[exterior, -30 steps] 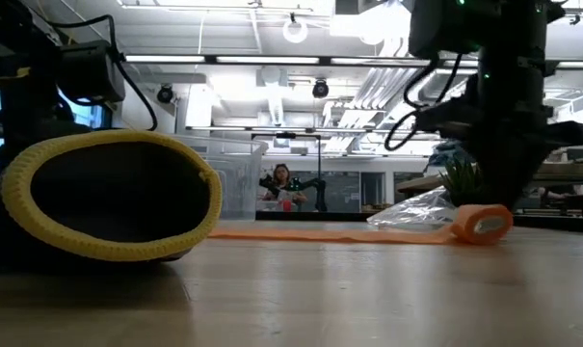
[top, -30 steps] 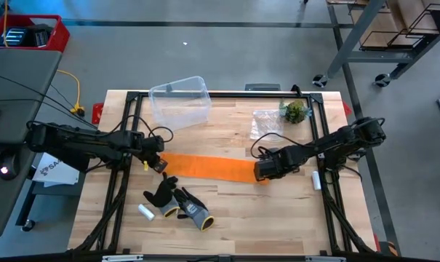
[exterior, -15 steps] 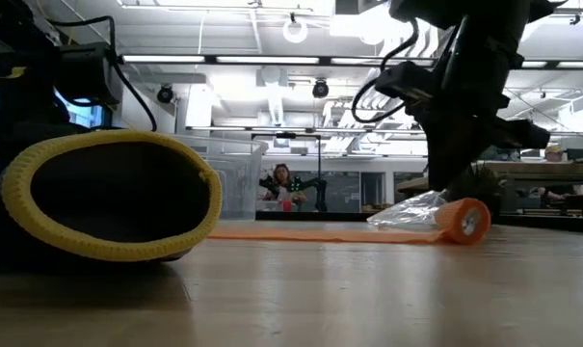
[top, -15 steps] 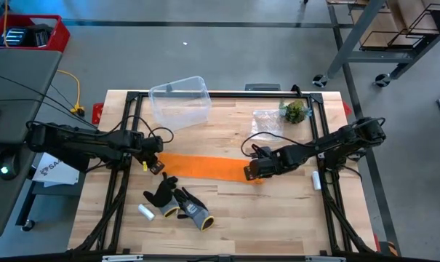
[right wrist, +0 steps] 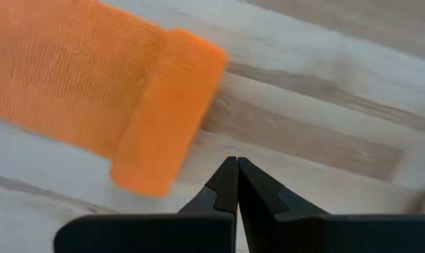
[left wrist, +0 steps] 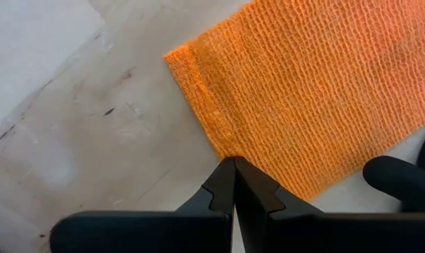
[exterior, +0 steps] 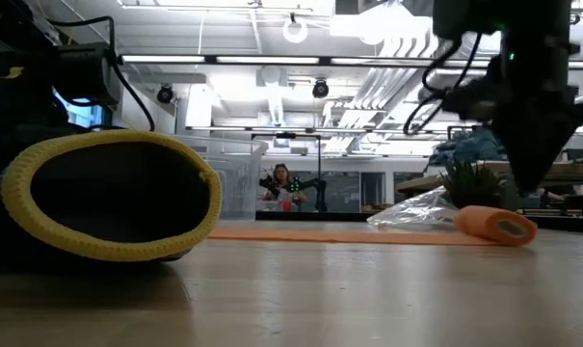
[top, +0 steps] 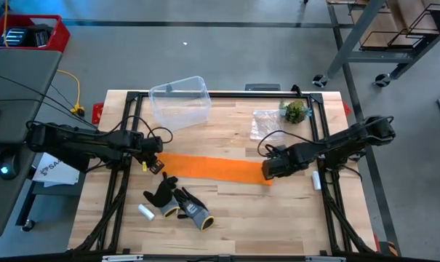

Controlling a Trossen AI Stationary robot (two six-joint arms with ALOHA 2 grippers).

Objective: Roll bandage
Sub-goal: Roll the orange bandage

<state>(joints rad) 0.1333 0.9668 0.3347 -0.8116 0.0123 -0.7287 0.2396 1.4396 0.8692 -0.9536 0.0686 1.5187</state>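
The orange bandage point(top: 205, 166) lies flat across the table's middle, and its right end is wound into a small roll point(exterior: 498, 225) that rests on the wood. My left gripper point(top: 156, 164) is shut, pointing down at the strip's left end point(left wrist: 198, 91). Shut as well, my right gripper point(top: 273, 171) hangs above the table just beside the roll point(right wrist: 166, 116). In the right wrist view a gap of bare wood separates its fingertips from the roll. My left gripper comes from above with its shut fingertips point(left wrist: 223, 184) on the edge of the bandage's short left end point(left wrist: 223, 144), about midway along that edge. The end lies flat on the table under the tips.
A pair of black-grey-yellow gloves point(top: 180, 204) and a small white cylinder point(top: 145, 212) lie near the front left. A clear plastic container point(top: 180, 100), a plastic bag point(top: 267, 122) and a green plant point(top: 295, 111) stand at the back.
My right gripper first pushed the roll toward the table's left edge, then came back toward the right edge and rose off it. The roll has moved back to the right and now lies flatter on the table. The left end has stayed in place.
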